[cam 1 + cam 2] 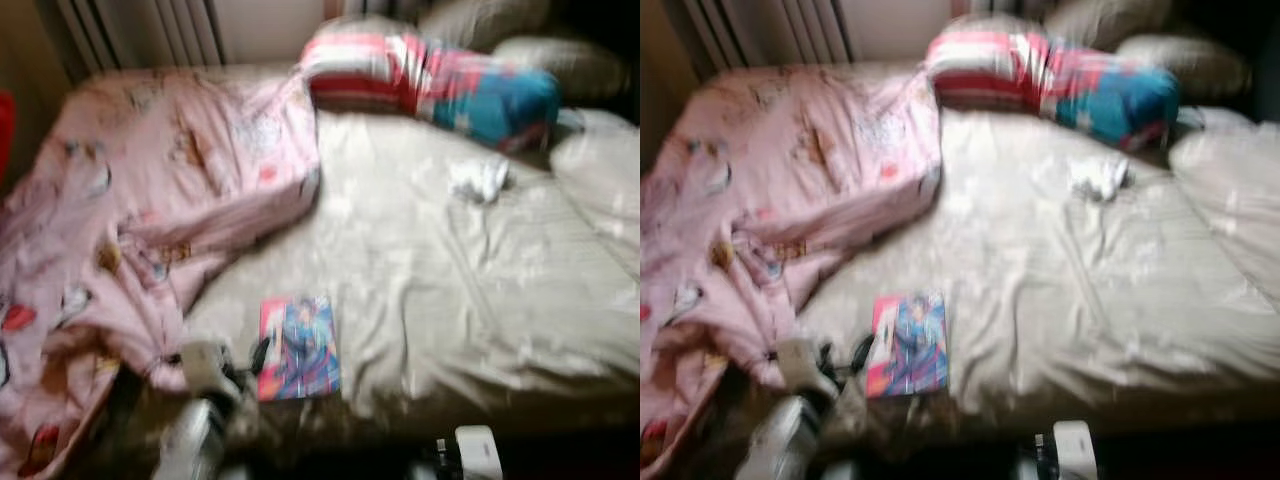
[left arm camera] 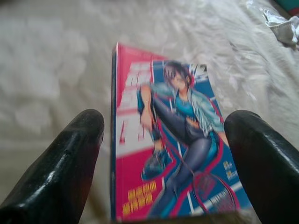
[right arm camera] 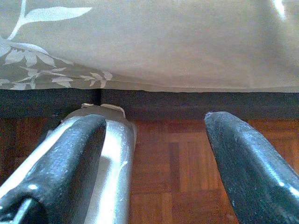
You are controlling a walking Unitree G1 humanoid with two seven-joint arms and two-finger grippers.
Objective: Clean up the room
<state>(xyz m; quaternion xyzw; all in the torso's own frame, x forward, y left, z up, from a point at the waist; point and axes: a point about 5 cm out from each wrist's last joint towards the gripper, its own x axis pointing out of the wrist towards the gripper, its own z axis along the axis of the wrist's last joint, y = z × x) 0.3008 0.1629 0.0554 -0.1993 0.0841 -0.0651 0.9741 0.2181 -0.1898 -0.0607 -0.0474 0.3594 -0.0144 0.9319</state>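
A comic book point(image 1: 298, 348) with a pink and blue cover lies flat on the beige sheet point(image 1: 450, 280), close to the bed's front edge. My left gripper point(image 1: 252, 358) hovers just left of the comic book point(image 2: 173, 149), open, with one black finger point(image 2: 70, 158) on each side of the book's near end and no contact that I can see. My right gripper point(image 3: 154, 123) hangs low and open in front of the bed's side, above the wooden floor point(image 3: 177, 177), with nothing between its fingers.
A pink patterned blanket point(image 1: 150, 200) is heaped over the bed's left half. At the head lie a striped red, white and blue bundle point(image 1: 430, 80) and beige pillows point(image 1: 560, 60). A small white crumpled cloth point(image 1: 480, 178) sits on the sheet. Grey curtains hang behind.
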